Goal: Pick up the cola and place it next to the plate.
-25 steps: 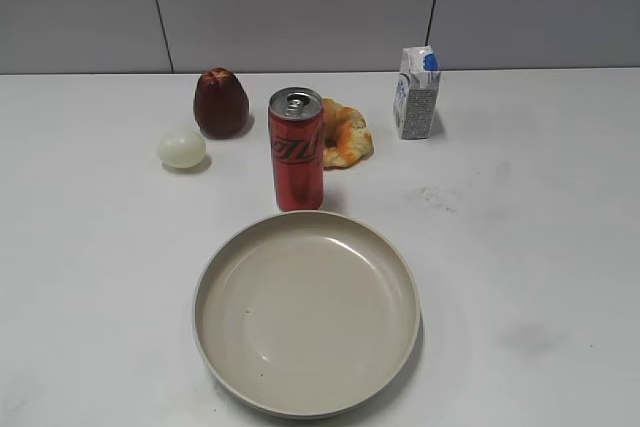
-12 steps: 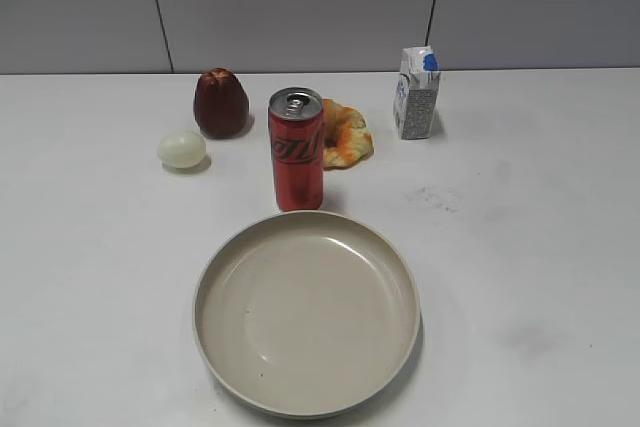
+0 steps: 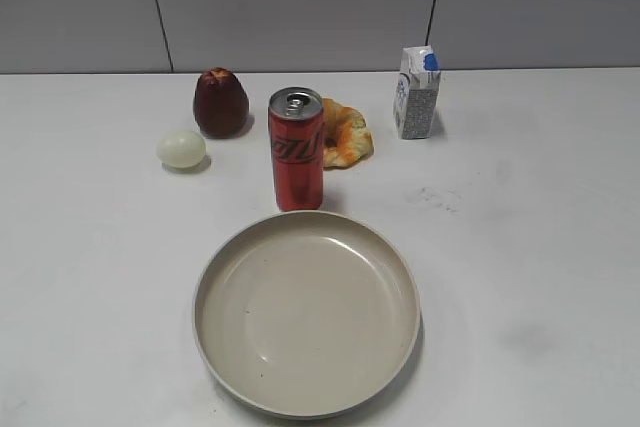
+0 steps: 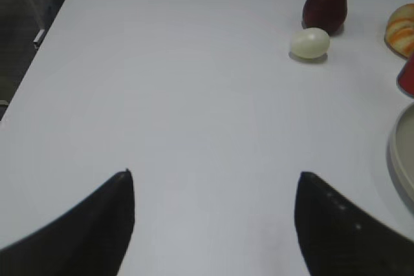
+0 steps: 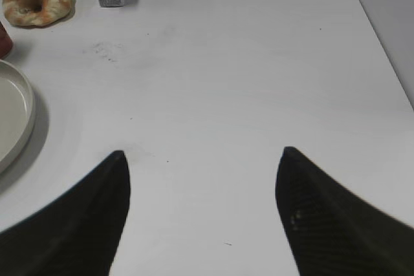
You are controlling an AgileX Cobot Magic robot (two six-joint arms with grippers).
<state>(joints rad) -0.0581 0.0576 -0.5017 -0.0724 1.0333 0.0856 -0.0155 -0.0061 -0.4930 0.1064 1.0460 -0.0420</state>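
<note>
The cola (image 3: 297, 149), a tall slim red can with a silver top, stands upright on the white table just behind the plate (image 3: 306, 387), a large round beige dish. A red sliver of the cola shows at the right edge of the left wrist view (image 4: 407, 75) and the left edge of the right wrist view (image 5: 4, 40). The plate's rim shows in both wrist views (image 4: 400, 153) (image 5: 19, 121). My left gripper (image 4: 213, 176) is open and empty over bare table left of the plate. My right gripper (image 5: 202, 154) is open and empty right of the plate. Neither gripper shows in the exterior view.
A dark red apple-like fruit (image 3: 221, 103) and a pale egg (image 3: 181, 149) sit back left of the cola. An orange bread ring (image 3: 345, 133) lies right behind it. A small milk carton (image 3: 417, 93) stands at the back right. The table's left edge (image 4: 52, 21) shows.
</note>
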